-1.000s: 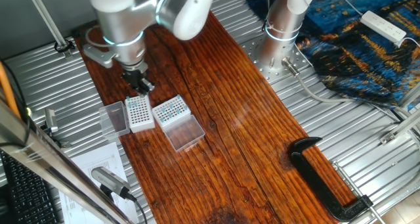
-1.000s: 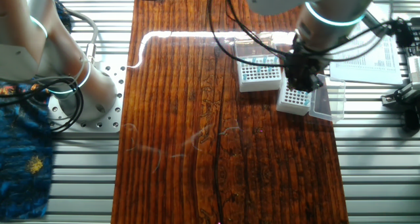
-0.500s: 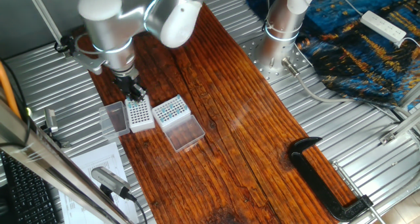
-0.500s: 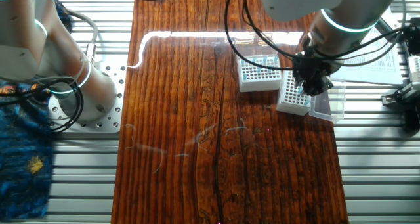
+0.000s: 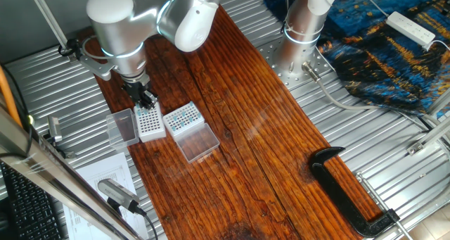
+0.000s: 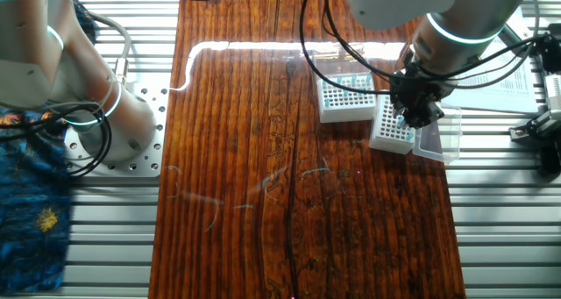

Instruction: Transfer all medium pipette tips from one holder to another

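sitting in the clear-sided rack (image 5: 184, 118), most of the teal pipette tips (image 5: 183, 116) show as dots in its grid. white-sided rack (image 5: 149, 122) lies just beside the clear-sided rack, on the side away from the robot base (image 5: 299, 46), smoky lid (image 5: 123, 127) open beyond it. gripper (image 5: 144, 99) hangs over the white rack's far end; in the other fixed view a teal speck shows at the gripper (image 6: 405, 119), can't tell if the jaws are closed. black clamp (image 5: 355, 198) well apart from the clear-sided rack, near the wood board's (image 5: 246, 148) right edge.
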You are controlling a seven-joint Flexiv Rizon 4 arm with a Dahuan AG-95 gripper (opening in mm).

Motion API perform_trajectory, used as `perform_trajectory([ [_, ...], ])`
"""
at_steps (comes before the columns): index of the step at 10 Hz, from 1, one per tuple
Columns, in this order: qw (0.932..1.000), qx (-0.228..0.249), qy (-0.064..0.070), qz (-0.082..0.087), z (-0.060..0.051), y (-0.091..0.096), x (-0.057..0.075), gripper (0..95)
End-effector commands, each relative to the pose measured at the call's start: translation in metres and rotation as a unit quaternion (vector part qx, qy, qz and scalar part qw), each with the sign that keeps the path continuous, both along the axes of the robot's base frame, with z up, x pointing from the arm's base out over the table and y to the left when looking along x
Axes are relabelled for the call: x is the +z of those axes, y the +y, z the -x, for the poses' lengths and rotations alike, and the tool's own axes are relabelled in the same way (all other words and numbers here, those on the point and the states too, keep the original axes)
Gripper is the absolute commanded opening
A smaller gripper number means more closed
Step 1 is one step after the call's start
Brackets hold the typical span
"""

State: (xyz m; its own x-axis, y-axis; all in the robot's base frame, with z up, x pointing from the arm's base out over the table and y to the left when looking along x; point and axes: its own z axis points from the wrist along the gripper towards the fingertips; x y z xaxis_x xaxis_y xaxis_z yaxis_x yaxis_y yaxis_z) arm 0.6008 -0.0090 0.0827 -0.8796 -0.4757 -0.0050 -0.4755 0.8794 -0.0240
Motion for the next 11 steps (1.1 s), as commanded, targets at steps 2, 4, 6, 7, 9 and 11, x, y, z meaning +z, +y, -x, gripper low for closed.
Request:
perform_trajectory([
  [2,1.0000,-0.002,-0.002,0.001,0.0007,-0.0001,-0.0008,19.0],
  [4,1.0000,-0.003,-0.001,0.002,0.0002,0.0006,-0.0022,19.0],
  [6,1.0000,-0.004,-0.002,0.002,-0.0004,0.0012,-0.0041,19.0],
  [7,1.0000,-0.005,-0.002,0.002,-0.0008,0.0014,-0.0052,19.0],
  [9,1.0000,-0.006,-0.002,0.003,-0.0011,0.0016,-0.0061,0.0],
  [11,1.0000,-0.006,-0.002,0.003,-0.0011,0.0016,-0.0061,0.0],
])
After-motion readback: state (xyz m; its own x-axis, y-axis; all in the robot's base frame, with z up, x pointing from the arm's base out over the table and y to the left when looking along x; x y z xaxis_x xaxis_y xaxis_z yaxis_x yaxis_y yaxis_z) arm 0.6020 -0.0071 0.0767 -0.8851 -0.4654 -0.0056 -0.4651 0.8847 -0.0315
